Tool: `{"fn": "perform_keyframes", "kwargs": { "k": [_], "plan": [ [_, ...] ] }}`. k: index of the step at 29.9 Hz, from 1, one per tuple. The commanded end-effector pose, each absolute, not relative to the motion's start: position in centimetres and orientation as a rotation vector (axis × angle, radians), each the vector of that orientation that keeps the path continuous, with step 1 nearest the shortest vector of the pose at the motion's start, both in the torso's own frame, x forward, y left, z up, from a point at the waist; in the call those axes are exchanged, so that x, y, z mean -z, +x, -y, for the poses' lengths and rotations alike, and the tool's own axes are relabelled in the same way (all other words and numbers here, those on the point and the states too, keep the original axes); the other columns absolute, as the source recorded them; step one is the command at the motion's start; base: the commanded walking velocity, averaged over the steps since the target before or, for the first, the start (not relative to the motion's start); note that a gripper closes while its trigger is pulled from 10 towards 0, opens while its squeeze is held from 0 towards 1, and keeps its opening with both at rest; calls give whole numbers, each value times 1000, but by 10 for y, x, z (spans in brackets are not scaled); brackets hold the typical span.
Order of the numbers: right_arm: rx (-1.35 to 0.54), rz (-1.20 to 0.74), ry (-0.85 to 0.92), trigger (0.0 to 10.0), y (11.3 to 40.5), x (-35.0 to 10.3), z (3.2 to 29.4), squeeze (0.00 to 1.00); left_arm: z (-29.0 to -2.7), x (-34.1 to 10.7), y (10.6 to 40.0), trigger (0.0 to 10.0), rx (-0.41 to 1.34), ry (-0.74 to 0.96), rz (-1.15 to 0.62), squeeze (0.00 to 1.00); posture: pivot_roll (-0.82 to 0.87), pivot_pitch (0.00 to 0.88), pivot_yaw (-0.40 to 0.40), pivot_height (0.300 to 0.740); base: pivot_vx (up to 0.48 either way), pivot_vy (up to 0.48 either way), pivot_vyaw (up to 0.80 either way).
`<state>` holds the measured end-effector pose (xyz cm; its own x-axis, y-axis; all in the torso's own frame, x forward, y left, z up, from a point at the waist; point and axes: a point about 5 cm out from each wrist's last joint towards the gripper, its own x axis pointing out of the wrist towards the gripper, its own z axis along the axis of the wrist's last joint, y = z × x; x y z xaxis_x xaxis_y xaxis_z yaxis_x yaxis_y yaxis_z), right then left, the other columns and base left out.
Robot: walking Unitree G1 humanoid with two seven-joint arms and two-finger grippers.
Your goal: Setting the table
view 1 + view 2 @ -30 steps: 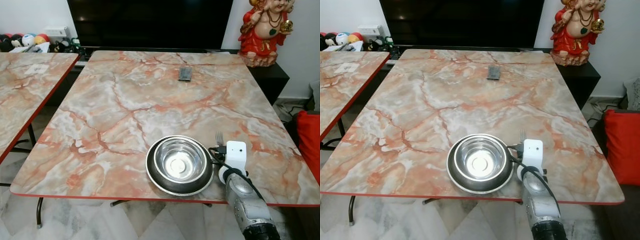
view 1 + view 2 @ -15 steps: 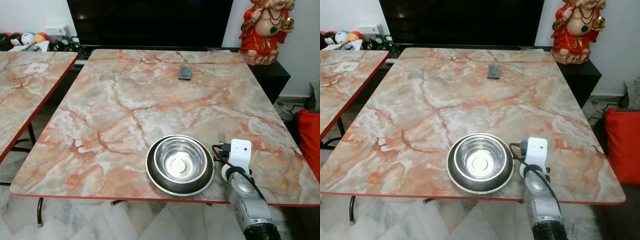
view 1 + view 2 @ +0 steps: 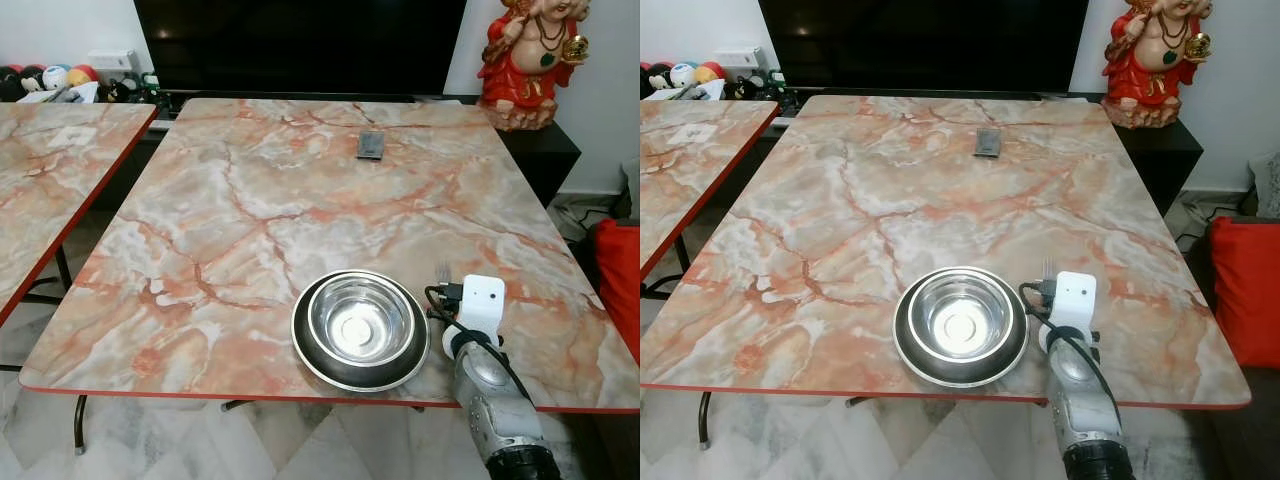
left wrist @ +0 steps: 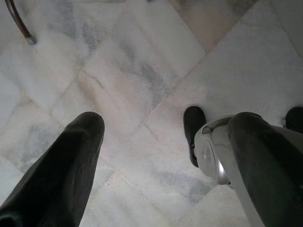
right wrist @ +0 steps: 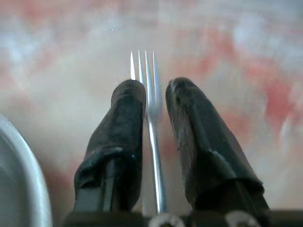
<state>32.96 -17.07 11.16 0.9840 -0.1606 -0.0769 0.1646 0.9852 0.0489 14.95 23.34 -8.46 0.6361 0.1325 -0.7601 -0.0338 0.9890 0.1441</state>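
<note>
While right gripper (image 5: 154,101) hovers low over marble table (image 3: 250,200), lower right of frame, fork (image 5: 150,113) lies between its fingers (image 5: 124,123), slightly apart, grip uncertain; fork's long axis runs along fingers, tines pointing away, just right of steel bowl (image 3: 361,322) on plate (image 3: 305,352); left gripper (image 4: 165,142) idle, spread, over floor

Red-robed figurine (image 3: 529,62) stands on dark cabinet (image 3: 545,150) at far right, next to big black TV screen (image 3: 300,45). Small dark remote-like item (image 3: 371,146) lies near far edge of marble top; 2nd marble table (image 3: 50,165) at left w/ coloured balls (image 3: 45,80) behind it, red cushion (image 3: 620,285) at right
</note>
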Motion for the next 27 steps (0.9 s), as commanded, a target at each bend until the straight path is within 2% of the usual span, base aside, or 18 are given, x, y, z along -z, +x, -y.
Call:
{"fn": "perform_keyframes", "kwargs": {
  "k": [1, 11, 25, 27],
  "plan": [
    [161, 27, 53, 10000, 328, -127, 171, 0, -233, 86, 145, 10000, -100, 122, -887, 0, 29, 98, 5, 740, 0, 0, 0],
    [150, 169, 30, 10000, 321, -147, 181, 0, -232, 86, 146, 10000, -107, 118, -884, 0, 17, 77, -10, 740, 0, 0, 0],
    [156, 201, 85, 10000, 317, -148, 170, 0, -232, 84, 154, 10000, -107, 118, -885, 0, -10, 0, 6, 740, 0, 0, 0],
    [158, 202, 84, 10000, 318, -149, 171, 0, -232, 84, 155, 10000, -107, 117, -885, 0, -10, 0, 7, 740, 0, 319, 0]
  ]
}}
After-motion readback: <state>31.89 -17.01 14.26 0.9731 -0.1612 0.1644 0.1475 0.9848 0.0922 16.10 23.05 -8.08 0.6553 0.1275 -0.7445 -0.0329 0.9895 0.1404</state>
